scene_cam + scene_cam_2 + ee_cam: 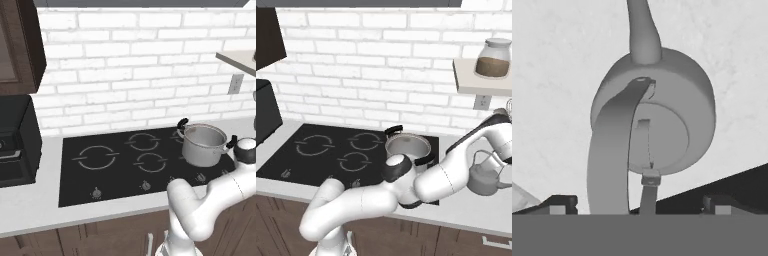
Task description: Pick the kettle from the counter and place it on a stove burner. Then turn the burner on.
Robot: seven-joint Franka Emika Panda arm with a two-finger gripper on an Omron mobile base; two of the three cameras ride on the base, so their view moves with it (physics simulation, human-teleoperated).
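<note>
The kettle (662, 115) is small, round and silver-grey, seen from above in the hand view with its spout pointing to the top. It stands on the pale counter (476, 212) right of the black cooktop. My gripper (641, 206) is open just above it. Its two dark fingertips (559, 205) stand wide apart on either side of the arched handle (609, 150), touching nothing. In the right base view the arm bends over the kettle (483, 177). The stove burner (96, 157), the widest ring, lies at the cooktop's left and is bare; it shows too in the right base view (315, 145).
A steel pot (202, 145) with two black handles stands on the cooktop's right front ring, close to the kettle. Knobs (145, 185) line the cooktop's front edge. A wall shelf (478, 82) with a jar (494, 58) hangs above the kettle. A dark appliance (15, 145) stands at the left.
</note>
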